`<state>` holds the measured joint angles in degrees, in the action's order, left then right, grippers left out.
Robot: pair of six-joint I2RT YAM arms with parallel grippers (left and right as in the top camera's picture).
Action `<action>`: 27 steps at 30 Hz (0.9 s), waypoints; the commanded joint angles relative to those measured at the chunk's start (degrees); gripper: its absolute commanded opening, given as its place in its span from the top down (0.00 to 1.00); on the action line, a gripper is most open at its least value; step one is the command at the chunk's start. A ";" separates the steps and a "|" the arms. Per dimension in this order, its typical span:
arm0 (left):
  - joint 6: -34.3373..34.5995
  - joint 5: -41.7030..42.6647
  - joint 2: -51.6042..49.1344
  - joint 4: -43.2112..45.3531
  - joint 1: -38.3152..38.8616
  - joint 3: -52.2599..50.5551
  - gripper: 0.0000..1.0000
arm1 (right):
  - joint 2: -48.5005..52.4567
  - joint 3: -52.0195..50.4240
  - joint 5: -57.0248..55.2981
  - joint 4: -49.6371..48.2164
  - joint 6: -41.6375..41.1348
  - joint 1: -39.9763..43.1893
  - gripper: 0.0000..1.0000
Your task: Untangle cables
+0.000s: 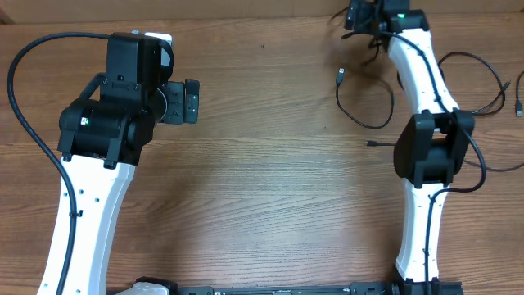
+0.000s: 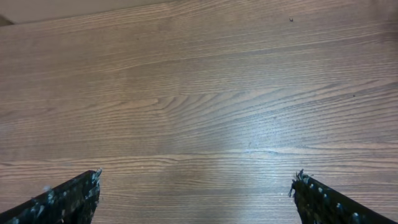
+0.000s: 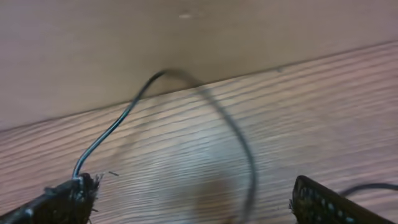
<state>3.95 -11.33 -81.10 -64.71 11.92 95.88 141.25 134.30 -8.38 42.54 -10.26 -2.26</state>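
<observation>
Thin black cables lie at the table's far right. One cable (image 1: 363, 120) curves in a loop with a plug end (image 1: 340, 75). Another cable's small plug (image 1: 370, 143) lies just below it. More cable (image 1: 490, 75) loops right of the right arm. My right gripper (image 1: 362, 18) is at the far edge, over the cables' upper end. In the right wrist view it (image 3: 193, 183) is open, with a blurred cable (image 3: 124, 115) arching from its left fingertip and down between the fingers. My left gripper (image 1: 195, 101) is far to the left. It (image 2: 196, 177) is open and empty over bare wood.
The wooden table (image 1: 270, 188) ends at a far edge (image 3: 249, 78) close behind the right gripper. A thick black wire (image 1: 16, 90) arcs from the left arm. The right arm's elbow (image 1: 432, 147) stands over part of the cables.
</observation>
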 commanded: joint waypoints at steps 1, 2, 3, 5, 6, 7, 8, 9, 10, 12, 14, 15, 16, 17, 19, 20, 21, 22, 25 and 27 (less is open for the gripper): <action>0.79 0.48 0.59 0.24 0.11 -0.15 0.00 | -1.18 0.79 -1.64 0.37 0.11 0.15 0.01; 0.79 0.48 0.59 0.26 0.11 -0.15 0.00 | -1.42 0.79 -2.49 0.50 0.13 0.15 0.00; 0.79 0.48 0.59 0.31 0.11 -0.15 0.01 | -1.86 0.79 -3.50 0.57 0.15 0.13 0.01; 0.76 0.46 0.59 0.52 0.11 -0.15 0.01 | -3.19 0.83 -4.61 0.48 1.07 -0.09 0.01; 0.76 0.46 0.59 0.74 0.11 -0.15 0.01 | -4.33 0.92 -4.66 0.39 1.92 -0.39 0.00; 0.76 0.46 0.59 1.01 0.11 -0.15 0.00 | -5.22 1.14 -4.66 0.44 2.21 -0.70 0.00; 0.76 0.46 0.59 1.29 0.11 -0.15 0.01 | -6.58 1.55 -4.66 0.63 2.84 -1.03 0.00; 0.76 0.46 0.59 1.55 0.11 -0.15 0.01 | -7.63 1.90 -4.66 0.87 3.13 -1.27 0.00; 0.76 0.46 0.59 1.73 0.11 -0.15 0.00 | -9.01 2.27 -4.63 1.38 3.10 -1.55 0.00; 0.70 0.42 0.59 2.01 0.11 -0.15 0.01 | -12.50 2.62 -4.63 3.32 3.10 -2.10 0.00; -0.15 0.37 0.59 2.14 0.11 -0.15 0.00 | -16.20 2.62 -4.63 6.56 3.10 -2.36 0.00; -0.70 0.28 0.59 2.14 0.11 -0.15 0.01 | -17.75 2.62 -4.63 8.24 3.10 -2.40 0.00; -1.11 0.20 0.59 2.14 0.11 -0.15 0.00 | -19.74 2.62 -4.63 10.82 3.08 -2.40 0.00; -1.44 0.20 0.59 2.16 0.11 -0.15 0.00 | -21.46 2.62 -4.63 13.25 3.08 -2.40 0.00; -1.92 0.17 0.59 2.21 0.11 -0.15 0.00 | -24.70 2.62 -4.63 18.47 3.08 -2.38 0.00; -2.34 0.20 0.59 2.23 0.11 -0.15 0.00 | -26.43 2.62 -4.63 21.46 3.06 -2.21 0.00; -2.32 0.20 0.61 2.19 0.11 -0.15 0.00 | -28.06 2.62 -4.63 24.52 3.02 -2.16 0.00; -2.29 0.24 0.66 2.16 0.11 -0.15 0.00 | -29.42 2.62 -4.63 27.02 2.80 -2.08 0.00; -2.21 0.52 1.11 1.70 0.11 -0.11 0.00 | -34.12 2.62 -4.98 35.15 1.29 -2.08 0.00; -1.86 0.52 2.01 0.98 0.11 -0.11 0.01 | -36.96 2.60 -5.38 38.88 0.28 -2.08 0.00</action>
<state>2.81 -11.33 -81.10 -63.11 11.92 95.88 107.50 136.16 -12.73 78.81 -8.14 -4.51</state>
